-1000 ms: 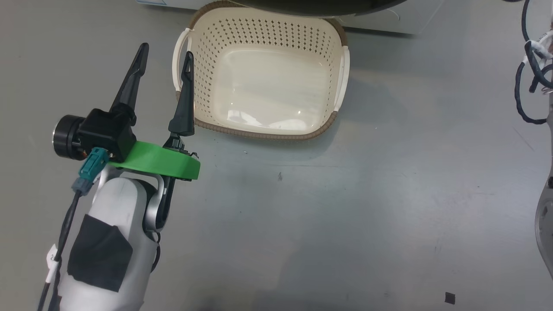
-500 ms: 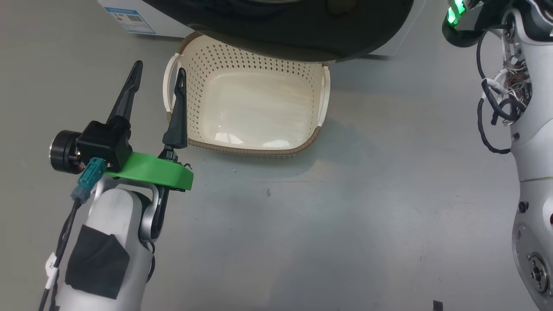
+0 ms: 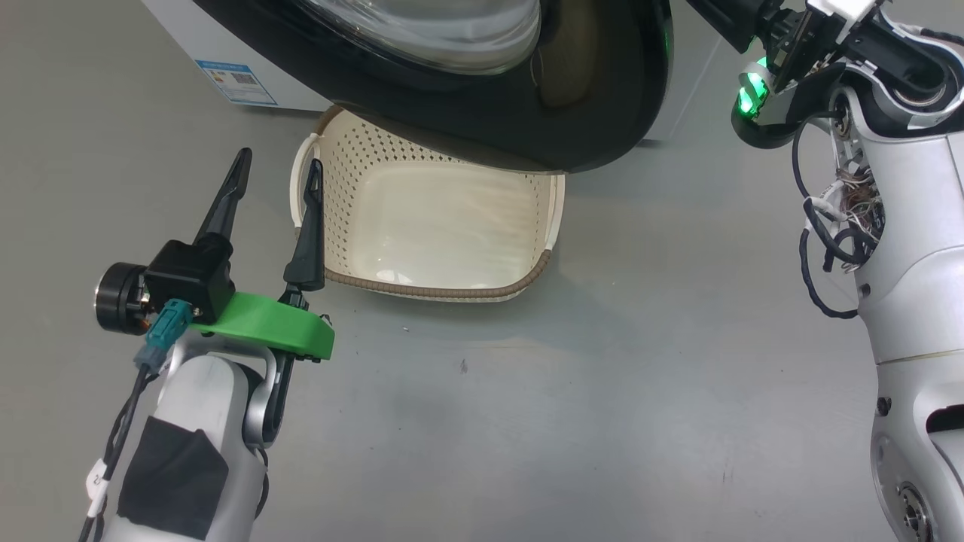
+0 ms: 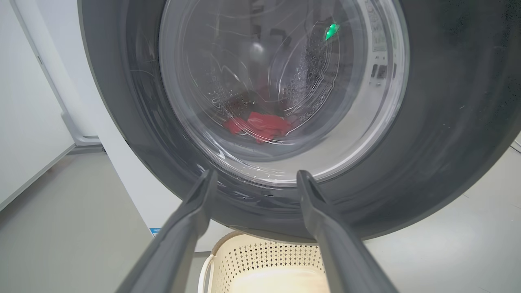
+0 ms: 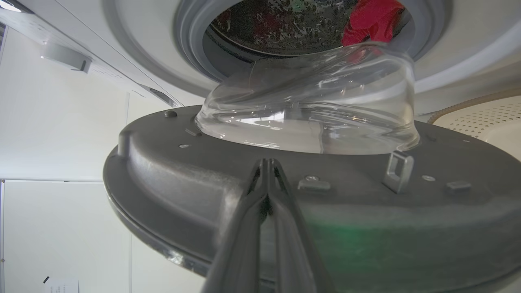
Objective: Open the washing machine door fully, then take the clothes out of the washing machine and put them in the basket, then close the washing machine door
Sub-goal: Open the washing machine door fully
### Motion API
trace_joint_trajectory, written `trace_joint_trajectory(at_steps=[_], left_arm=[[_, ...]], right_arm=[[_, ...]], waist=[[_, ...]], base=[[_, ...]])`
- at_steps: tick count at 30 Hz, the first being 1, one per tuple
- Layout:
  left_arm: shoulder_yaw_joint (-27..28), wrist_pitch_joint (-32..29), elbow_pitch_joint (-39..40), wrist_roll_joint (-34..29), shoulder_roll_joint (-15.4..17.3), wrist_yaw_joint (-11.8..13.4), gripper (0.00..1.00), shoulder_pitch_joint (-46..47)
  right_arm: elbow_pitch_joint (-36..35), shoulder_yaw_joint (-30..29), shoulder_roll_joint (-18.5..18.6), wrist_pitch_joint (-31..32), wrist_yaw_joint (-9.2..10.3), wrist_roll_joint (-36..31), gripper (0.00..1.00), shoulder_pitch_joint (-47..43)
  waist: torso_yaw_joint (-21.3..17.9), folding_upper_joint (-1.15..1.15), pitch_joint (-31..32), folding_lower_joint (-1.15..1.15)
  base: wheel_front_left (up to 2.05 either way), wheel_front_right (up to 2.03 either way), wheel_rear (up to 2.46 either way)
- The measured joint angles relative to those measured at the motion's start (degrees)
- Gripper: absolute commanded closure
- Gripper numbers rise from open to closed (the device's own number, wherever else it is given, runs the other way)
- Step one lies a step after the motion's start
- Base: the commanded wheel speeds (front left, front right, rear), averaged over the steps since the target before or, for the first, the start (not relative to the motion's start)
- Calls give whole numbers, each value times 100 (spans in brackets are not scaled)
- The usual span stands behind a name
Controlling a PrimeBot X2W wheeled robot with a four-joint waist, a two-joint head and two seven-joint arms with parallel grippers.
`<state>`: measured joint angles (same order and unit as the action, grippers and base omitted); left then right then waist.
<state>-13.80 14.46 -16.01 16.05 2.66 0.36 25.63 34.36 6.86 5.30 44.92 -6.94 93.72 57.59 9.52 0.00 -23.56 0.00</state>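
Note:
The washing machine door (image 3: 527,128) stands partly open, its black rim overhanging the cream basket (image 3: 422,290) on the floor. Through the door's glass (image 4: 281,89) I see the red clothes (image 4: 260,126) lying in the drum. My left gripper (image 3: 279,159) is open and holds nothing; it hovers at the basket's left handle and points at the door's outer face. My right gripper (image 5: 266,162) is shut, its tips at the door's grey inner side (image 5: 163,162) below the glass bowl (image 5: 309,101). Past that bowl, red clothes (image 5: 372,18) lie in the washing machine (image 5: 122,53).
The machine's white front carries a blue label (image 3: 235,81) near the floor. My right arm (image 3: 904,211), with loose cables, reaches up along the right side. Bare grey floor (image 3: 565,414) spreads in front of the basket. A white wall panel (image 4: 32,122) stands left of the machine.
The head camera has tilted up, so the door and my right arm have come into the picture. My left gripper stays open beside the basket's left handle.

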Motion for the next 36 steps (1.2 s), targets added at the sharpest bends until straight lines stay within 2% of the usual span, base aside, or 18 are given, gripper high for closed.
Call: trace_joint_trajectory(at_steps=[29,36], left_arm=[[-23,-1,-212,0,-20,-16,0,-367],[-24,0,-261,1,-23,-15,0,-475]], right_arm=[[-721,521,-115,236,0,422,100,-1369],[-946,873,-112,278,0,812,100,-1699]], waist=[[362,0,686,0],[516,0,839,0]], base=[[0,0,0],[0,0,0]])
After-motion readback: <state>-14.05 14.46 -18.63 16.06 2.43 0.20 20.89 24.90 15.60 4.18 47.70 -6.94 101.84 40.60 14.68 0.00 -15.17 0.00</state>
